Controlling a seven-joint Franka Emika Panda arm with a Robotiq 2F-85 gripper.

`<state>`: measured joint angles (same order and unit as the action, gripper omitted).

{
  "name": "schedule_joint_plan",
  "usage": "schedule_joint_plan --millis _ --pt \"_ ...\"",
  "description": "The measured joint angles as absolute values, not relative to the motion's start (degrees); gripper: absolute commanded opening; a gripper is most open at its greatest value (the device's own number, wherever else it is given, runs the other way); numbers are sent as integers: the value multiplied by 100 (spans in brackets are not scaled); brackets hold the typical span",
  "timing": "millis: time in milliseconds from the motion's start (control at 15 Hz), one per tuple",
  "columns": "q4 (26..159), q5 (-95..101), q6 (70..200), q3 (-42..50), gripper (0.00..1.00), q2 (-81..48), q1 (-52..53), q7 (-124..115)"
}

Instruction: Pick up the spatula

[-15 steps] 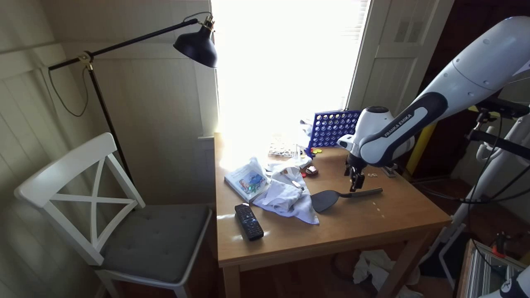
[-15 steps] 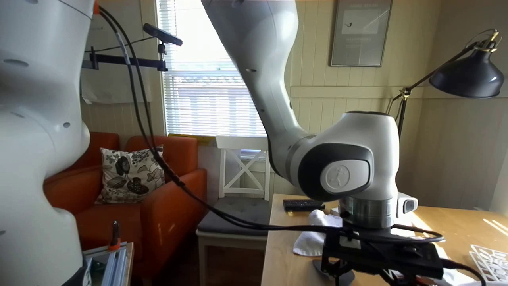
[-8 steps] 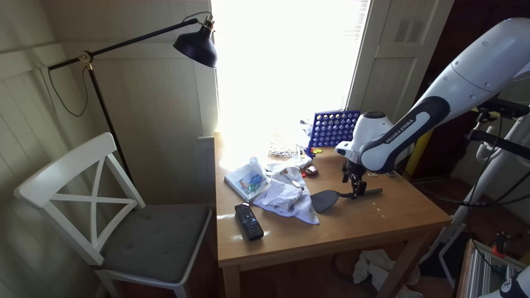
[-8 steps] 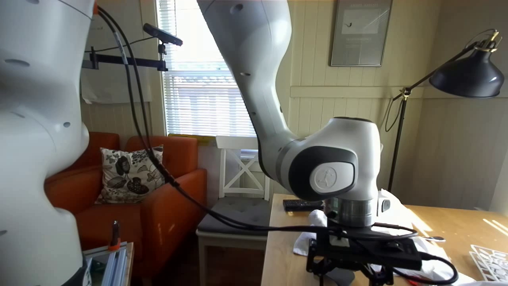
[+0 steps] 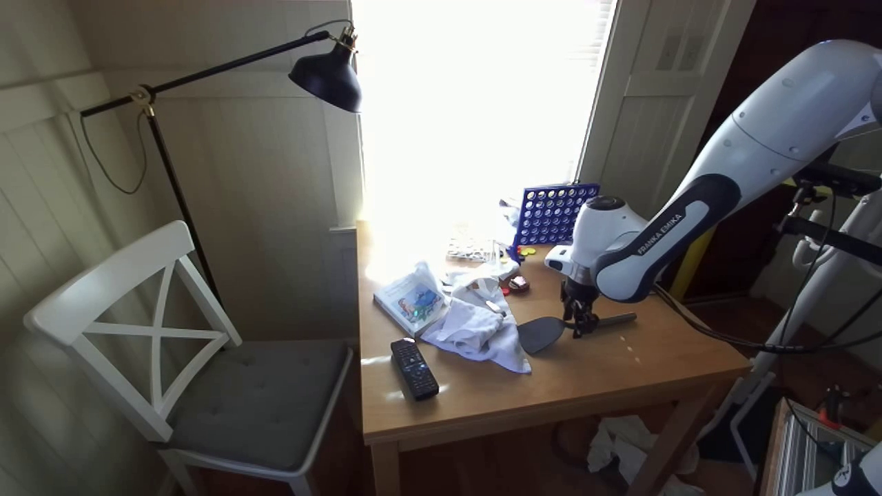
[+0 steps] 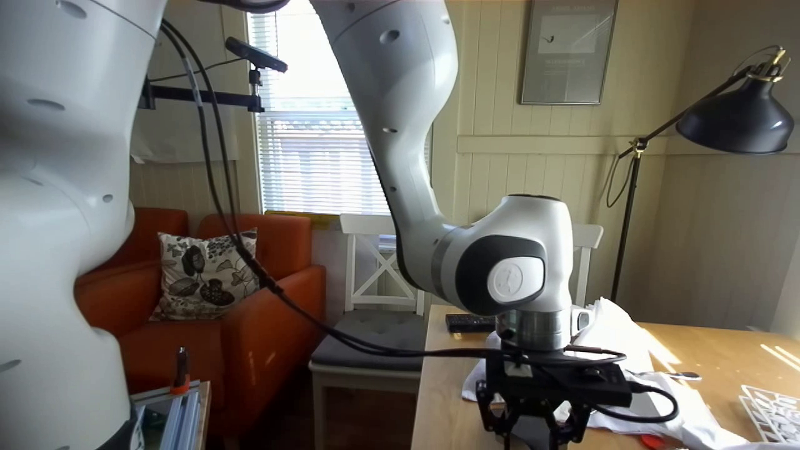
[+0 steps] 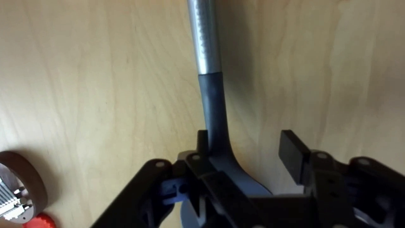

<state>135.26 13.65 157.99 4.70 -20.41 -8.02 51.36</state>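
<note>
The spatula lies on the table, with a grey-black rounded head (image 5: 541,335), a dark neck (image 7: 212,98) and a silver-grey handle (image 7: 205,38). Part of the head (image 6: 532,431) also shows below my gripper in an exterior view. My gripper (image 5: 582,329) is low over the spatula, where head and handle meet. In the wrist view my gripper (image 7: 245,145) is open, and the neck lies between its fingers. The left finger is right beside the neck; I cannot tell if they touch. The right finger is clearly apart from it. The fingers hide part of the head.
A white cloth (image 5: 475,327) lies by the spatula's head. A book (image 5: 413,301) and a black remote (image 5: 415,369) lie farther left. A blue grid rack (image 5: 558,215) stands at the back. A round brown object (image 7: 38,183) and a red disc (image 7: 39,221) lie near the gripper.
My gripper has come down to the spatula and shifted along it towards its head. The spatula has not visibly moved.
</note>
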Motion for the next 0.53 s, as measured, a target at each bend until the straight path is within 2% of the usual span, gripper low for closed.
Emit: schedule_joint_plan --millis 267,467,533 --pt "13447 1365 15799 515 2 -2102 -823 5026" --pt "13397 1365 15799 548 4 -2108 -828 4968" --pt "13378 1365 15799 554 0 -2107 -828 4955"
